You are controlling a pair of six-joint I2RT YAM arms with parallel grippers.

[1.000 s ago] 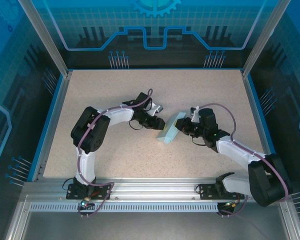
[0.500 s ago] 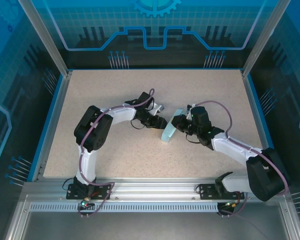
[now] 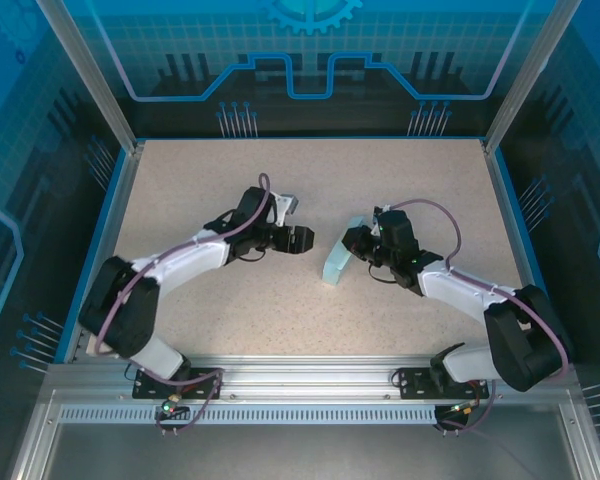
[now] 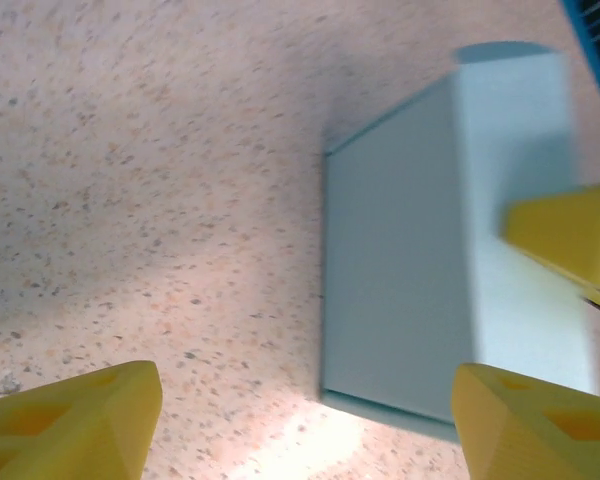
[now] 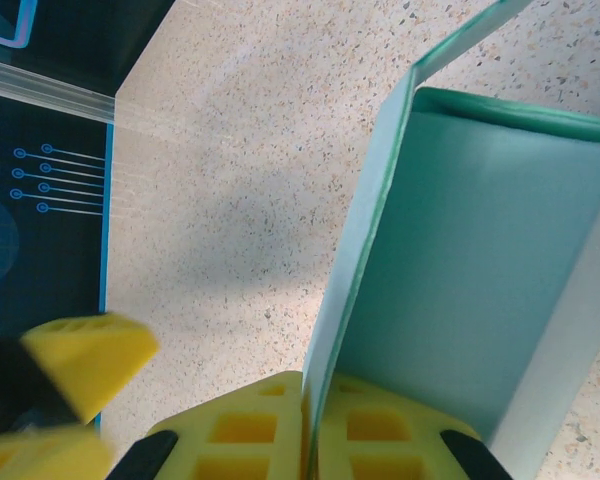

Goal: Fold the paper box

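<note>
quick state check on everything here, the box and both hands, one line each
paper box: partly folded, walls up, one side open, standing on the table
left hand: open, beside the paper box, apart from it
right hand: shut, pinching one wall of the paper box

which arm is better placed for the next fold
Probably left: the left hand is open and free beside the paper box, while the right hand is shut on one wall.
</note>
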